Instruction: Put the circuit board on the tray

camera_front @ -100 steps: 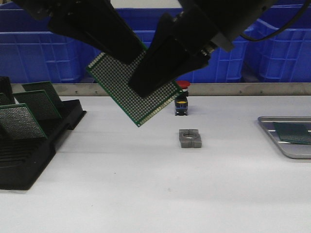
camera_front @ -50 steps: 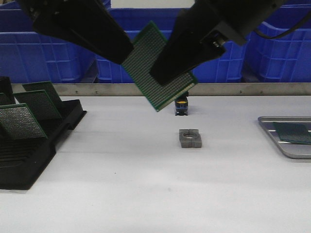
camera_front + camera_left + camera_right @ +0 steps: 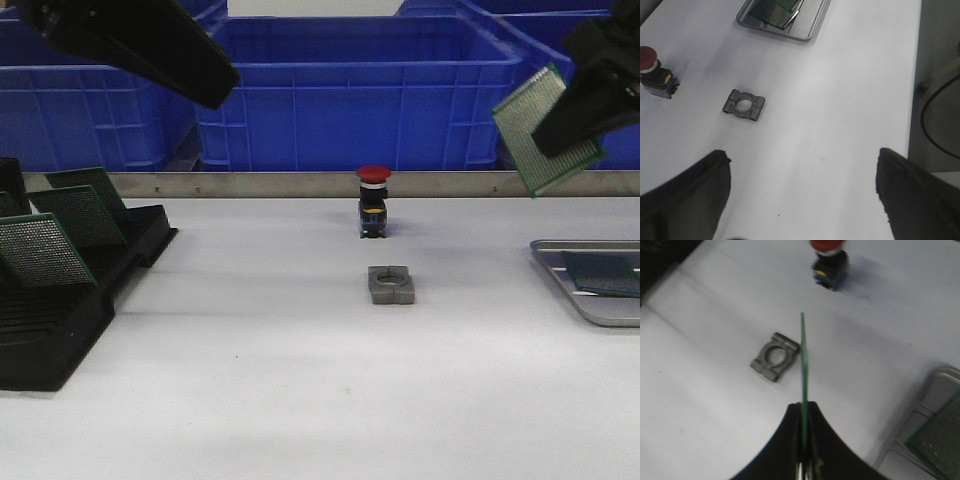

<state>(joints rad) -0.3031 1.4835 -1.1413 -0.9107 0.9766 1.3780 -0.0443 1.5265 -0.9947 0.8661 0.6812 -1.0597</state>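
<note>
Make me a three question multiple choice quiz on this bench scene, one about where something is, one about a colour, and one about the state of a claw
1. Where is the held circuit board?
A. lying on the table
B. in the air above the tray's side of the table
C. slotted in the black rack

2. What colour is the cap of the push button?
A. red
B. green
C. white

3. What state is the left claw in?
A. shut on a board
B. shut on the metal clamp block
C. open and empty

Answers:
1 B, the front view shows it raised in the right claw, high at the right by the bins.
2 A, the cap is red in the front view.
3 C, the left wrist view shows its fingers wide apart with only table between.
</note>
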